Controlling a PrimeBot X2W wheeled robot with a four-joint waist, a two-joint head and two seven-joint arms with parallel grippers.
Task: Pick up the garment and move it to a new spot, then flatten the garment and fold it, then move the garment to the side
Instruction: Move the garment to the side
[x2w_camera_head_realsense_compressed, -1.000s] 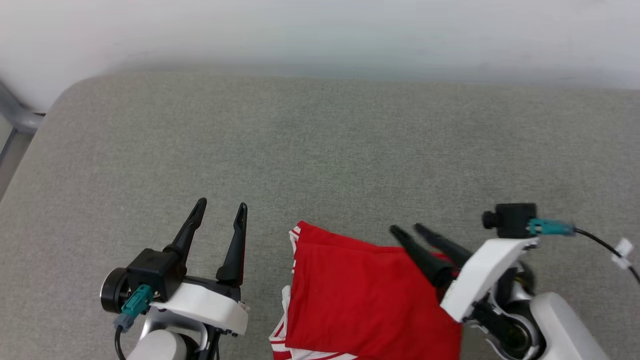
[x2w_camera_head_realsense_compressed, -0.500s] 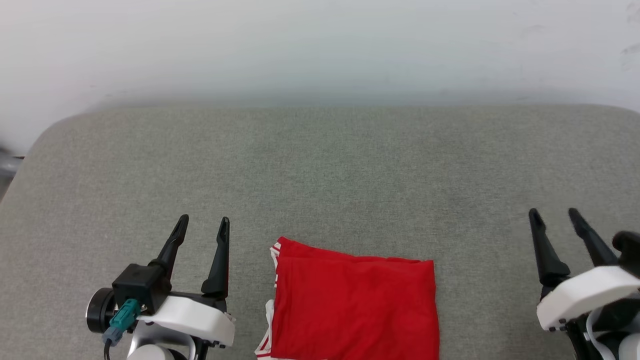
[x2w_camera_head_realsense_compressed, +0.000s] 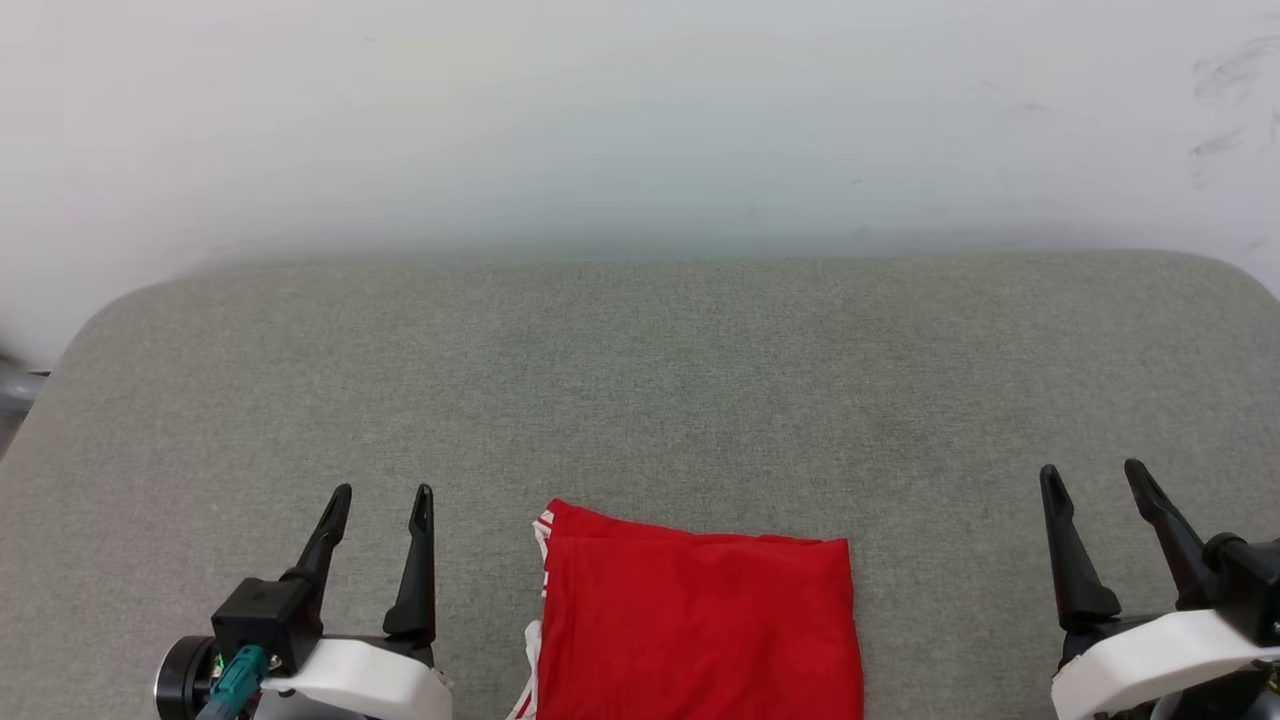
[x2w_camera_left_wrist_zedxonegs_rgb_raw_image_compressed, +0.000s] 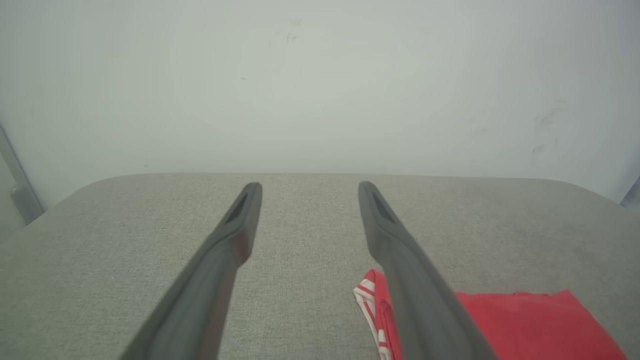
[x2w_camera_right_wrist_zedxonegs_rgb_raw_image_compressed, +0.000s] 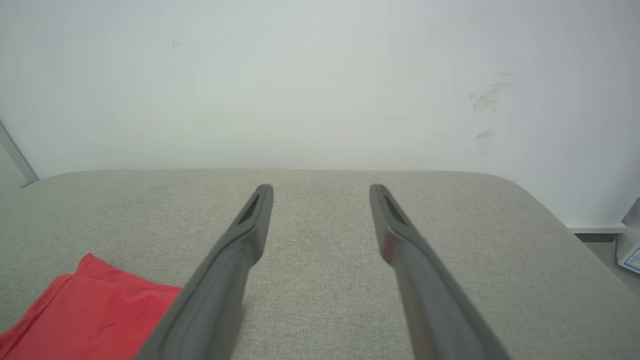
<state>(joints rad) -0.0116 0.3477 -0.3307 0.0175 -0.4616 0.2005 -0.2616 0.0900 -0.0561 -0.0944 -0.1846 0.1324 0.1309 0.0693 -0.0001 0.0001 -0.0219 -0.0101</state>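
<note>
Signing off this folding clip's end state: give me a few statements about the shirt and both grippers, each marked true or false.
1. The red shirt lies folded into a compact rectangle on the grey padded surface. True.
2. The right gripper is shut on the red shirt. False: it is open, holds nothing and stands off to the shirt's right.
3. In the head view the red shirt lies between the two grippers. True.
4. The left gripper rests its fingers on the red shirt. False: it is open, with bare surface between them.
5. Black lettering faces up. False: the upper face is plain red, with striped trim at its left edge.
</note>
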